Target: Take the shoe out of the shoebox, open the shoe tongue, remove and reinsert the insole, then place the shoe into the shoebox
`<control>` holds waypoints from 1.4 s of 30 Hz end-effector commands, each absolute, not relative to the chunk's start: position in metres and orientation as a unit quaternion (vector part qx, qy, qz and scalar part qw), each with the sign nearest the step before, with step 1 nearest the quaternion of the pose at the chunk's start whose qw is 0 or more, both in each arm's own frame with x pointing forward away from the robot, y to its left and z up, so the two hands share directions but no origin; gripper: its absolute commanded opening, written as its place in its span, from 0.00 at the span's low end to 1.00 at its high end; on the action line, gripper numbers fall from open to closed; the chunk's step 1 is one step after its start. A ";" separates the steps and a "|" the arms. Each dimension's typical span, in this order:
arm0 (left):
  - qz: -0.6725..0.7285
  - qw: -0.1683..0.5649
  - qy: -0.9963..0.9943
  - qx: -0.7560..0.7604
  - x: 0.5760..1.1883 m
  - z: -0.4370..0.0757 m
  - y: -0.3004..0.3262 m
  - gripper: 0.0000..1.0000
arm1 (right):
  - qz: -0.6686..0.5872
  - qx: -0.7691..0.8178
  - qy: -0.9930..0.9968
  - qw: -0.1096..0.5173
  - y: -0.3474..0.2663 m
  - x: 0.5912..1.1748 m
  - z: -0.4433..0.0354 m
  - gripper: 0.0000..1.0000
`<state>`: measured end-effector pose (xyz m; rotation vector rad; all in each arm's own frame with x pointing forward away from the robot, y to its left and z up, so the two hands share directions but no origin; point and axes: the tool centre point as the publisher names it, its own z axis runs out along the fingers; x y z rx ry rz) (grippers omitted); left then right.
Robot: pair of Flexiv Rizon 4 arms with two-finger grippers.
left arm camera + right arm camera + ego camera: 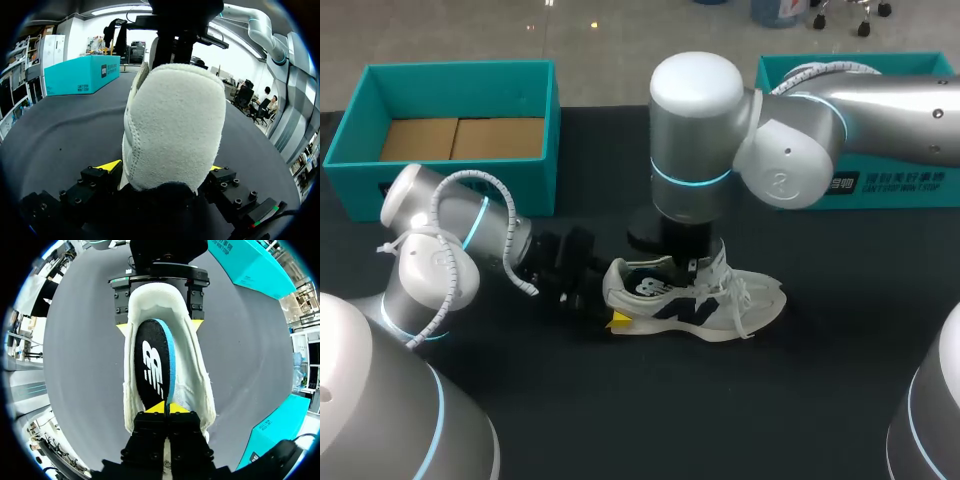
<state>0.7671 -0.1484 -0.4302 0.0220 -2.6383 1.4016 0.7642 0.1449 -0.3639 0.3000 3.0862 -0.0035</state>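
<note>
**A:** The right pincer [166, 407] is seen clenched on the insole [150, 370], which is still lying inside the shoe [695, 300]. The heel is gripped from both sides by the left pincer [161, 169]. The shoe is parked on the desk [840, 380], outside the shoebox [460, 70].

**B:** So the insole step, probably. Next it'd need to be lifted clear, with the heel held firm.
</note>
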 end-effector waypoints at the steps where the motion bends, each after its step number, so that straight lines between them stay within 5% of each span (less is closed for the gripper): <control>1: 0.467 0.077 -0.881 0.008 0.769 -0.432 -0.147 0.00 | 0.034 0.096 0.994 0.031 0.129 0.760 -0.352 0.00; 12: 0.467 0.077 -0.881 0.008 0.769 -0.432 -0.147 0.00 | 0.090 0.070 0.992 0.048 0.152 0.771 -0.319 0.00; 23: 0.467 0.077 -0.881 0.008 0.769 -0.432 -0.147 0.00 | 0.115 0.036 0.993 -0.004 0.183 0.782 -0.302 0.00; 42: 0.467 0.077 -0.881 0.008 0.769 -0.432 -0.147 0.00 | 0.195 0.028 0.979 -0.052 0.200 0.792 -0.316 0.00</control>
